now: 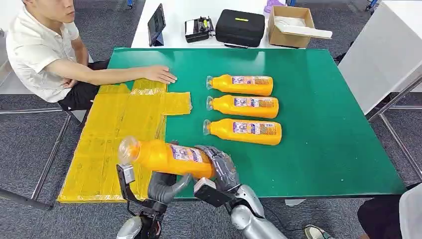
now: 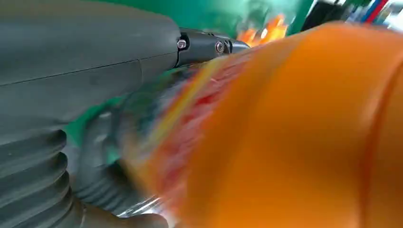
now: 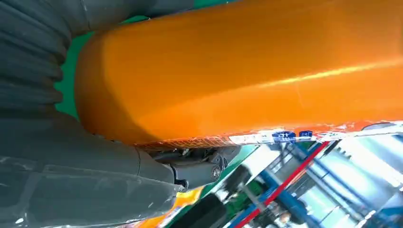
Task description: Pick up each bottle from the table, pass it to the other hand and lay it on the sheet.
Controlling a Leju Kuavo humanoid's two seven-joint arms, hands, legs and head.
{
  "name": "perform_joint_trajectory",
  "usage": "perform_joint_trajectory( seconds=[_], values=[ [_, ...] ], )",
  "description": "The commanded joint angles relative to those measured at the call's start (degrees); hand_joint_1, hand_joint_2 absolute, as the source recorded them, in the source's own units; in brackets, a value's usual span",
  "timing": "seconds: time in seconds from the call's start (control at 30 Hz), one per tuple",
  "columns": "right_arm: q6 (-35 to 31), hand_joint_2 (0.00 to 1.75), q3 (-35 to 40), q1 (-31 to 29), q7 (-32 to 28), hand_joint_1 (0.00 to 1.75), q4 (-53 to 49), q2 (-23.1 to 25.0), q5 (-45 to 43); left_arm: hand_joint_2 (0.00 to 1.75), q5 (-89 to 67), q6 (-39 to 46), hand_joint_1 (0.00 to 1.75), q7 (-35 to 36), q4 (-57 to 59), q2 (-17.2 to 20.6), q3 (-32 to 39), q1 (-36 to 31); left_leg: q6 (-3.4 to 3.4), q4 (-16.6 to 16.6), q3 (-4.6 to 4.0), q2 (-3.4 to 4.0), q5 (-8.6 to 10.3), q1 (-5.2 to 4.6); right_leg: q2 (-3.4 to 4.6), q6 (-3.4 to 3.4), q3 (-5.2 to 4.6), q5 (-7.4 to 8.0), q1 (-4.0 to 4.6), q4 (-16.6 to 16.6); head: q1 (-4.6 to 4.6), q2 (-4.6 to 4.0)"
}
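An orange juice bottle (image 1: 166, 157) hangs level over the table's near edge, clear cap toward the yellow sheet (image 1: 114, 129). My right hand (image 1: 221, 169) grips its base end; the right wrist view has the bottle (image 3: 247, 71) sharp against that hand (image 3: 71, 166). Just under the bottle's middle my left hand (image 1: 166, 188) is cupped, thumb curling up toward it. In the left wrist view the bottle (image 2: 294, 133) is blurred beside the hand (image 2: 81, 61). Three more bottles (image 1: 241, 85) (image 1: 244, 106) (image 1: 244, 131) lie in a row on the green table (image 1: 323, 124).
A seated person at the far left rests a hand (image 1: 159, 74) on the sheet's far edge. Behind the green table stand a tablet (image 1: 156, 25), a black case (image 1: 240, 27) and a cardboard box (image 1: 293, 25). A white table (image 1: 383, 50) stands at the right.
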Motion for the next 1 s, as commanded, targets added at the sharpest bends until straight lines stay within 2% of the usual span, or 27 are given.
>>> perform_joint_trajectory(
  seconds=[0.03, 0.37, 0.47, 0.6, 0.63, 0.67, 0.8, 0.87, 0.9, 0.93, 1.0],
  values=[
    [1.1, 1.75, 6.5, -1.6, 0.0, 1.75, -0.3, -0.8, -1.5, 1.75, 3.8, 3.1, 0.00, -0.8, -0.8, -2.0, 4.9, -2.4, 0.00, 0.0, 0.11, 0.11, -0.05, 0.02, 0.03, -0.17, 0.10, -0.02, 0.06, 0.0, 0.00, 0.00],
    [2.1, 1.75, 6.9, -1.6, 0.1, 1.75, 1.0, -1.0, -3.0, 1.75, 5.7, 2.3, 0.00, -1.6, -3.8, -1.9, 5.3, -1.4, 0.01, 0.0, 0.17, 0.13, -0.06, 0.01, 0.05, -0.16, 0.15, -0.03, 0.05, 0.0, 0.00, 0.00],
    [2.4, 1.75, 7.0, -1.7, 0.1, 1.75, 1.5, -1.0, -3.2, 1.75, 6.2, 2.2, 0.00, -1.8, -4.7, -2.1, 5.7, -1.2, 0.02, 0.1, 0.45, 0.26, -0.22, 0.06, 0.10, -0.35, 0.43, -0.14, 0.13, 0.0, 0.00, 0.00],
    [3.8, 1.75, 6.6, -1.7, -0.3, 1.75, 2.5, -0.4, -4.9, 1.75, 7.7, 0.0, 0.00, -1.4, -6.2, -1.5, 5.2, -1.2, 0.00, 0.0, 0.07, 0.08, -0.02, 0.03, 0.02, -0.12, 0.07, 0.00, 0.05, 0.0, 0.00, 0.00],
    [4.2, 1.75, 6.5, -1.8, -0.3, 1.75, 3.1, -0.3, -5.0, 1.75, 8.3, -0.6, 0.42, -0.9, -6.3, -1.5, 5.0, -1.2, 0.00, 0.0, 0.20, 0.15, -0.08, 0.04, 0.04, -0.21, 0.19, -0.04, 0.09, 0.0, 0.00, 0.00],
    [4.5, 1.75, 6.3, -1.9, -0.3, 1.75, 3.7, -0.3, -5.2, 1.75, 8.6, -1.8, 1.75, -0.4, -6.3, -1.2, 4.4, -1.2, 0.00, 0.0, 0.09, 0.08, -0.02, 0.01, 0.01, -0.14, 0.07, -0.01, 0.04, 0.0, 0.00, 0.00],
    [5.1, 1.75, 4.7, -1.4, -1.7, 1.66, 5.6, 0.7, -6.8, 1.75, 9.9, -4.1, 1.75, -0.3, -7.2, -1.5, 3.9, -0.5, 0.01, 0.0, 0.25, 0.13, -0.09, 0.04, 0.02, -0.23, 0.25, -0.05, 0.10, -0.1, 0.00, 0.00],
    [5.5, 1.75, 4.5, -0.8, -2.0, 1.48, 5.7, 1.0, -7.2, 1.75, 9.6, -4.6, 1.75, -0.6, -7.6, -1.4, 3.5, -0.3, 0.00, 0.0, 0.27, 0.13, -0.11, 0.04, 0.02, -0.23, 0.26, -0.08, 0.09, -0.1, 0.00, 0.00],
    [6.0, 1.75, 4.1, -0.4, -2.3, 0.47, 5.7, 1.4, -7.8, 1.75, 9.1, -5.3, 1.75, -0.8, -7.7, -0.5, 2.5, -0.6, 0.00, 0.0, 0.23, 0.10, -0.09, 0.04, 0.00, -0.20, 0.22, -0.07, 0.08, -0.1, 0.00, 0.00],
    [6.3, 1.75, 4.0, -0.2, -2.3, 0.00, 5.8, 1.6, -7.8, 1.75, 8.8, -5.7, 1.75, -1.3, -7.7, 0.0, 2.2, -0.7, 0.00, 0.0, 0.18, 0.05, -0.05, 0.02, -0.05, -0.17, 0.17, -0.06, 0.06, -0.1, 0.00, 0.00],
    [7.8, 1.75, 4.4, 0.2, -1.4, 0.00, 6.9, 2.0, -7.9, 1.75, 8.1, -6.4, 1.75, -1.8, -7.5, 0.6, 2.0, -0.5, -0.01, 0.0, 0.44, 0.11, -0.17, 0.07, -0.05, -0.33, 0.43, -0.16, 0.14, -0.1, 0.00, 0.00]
  ],
)
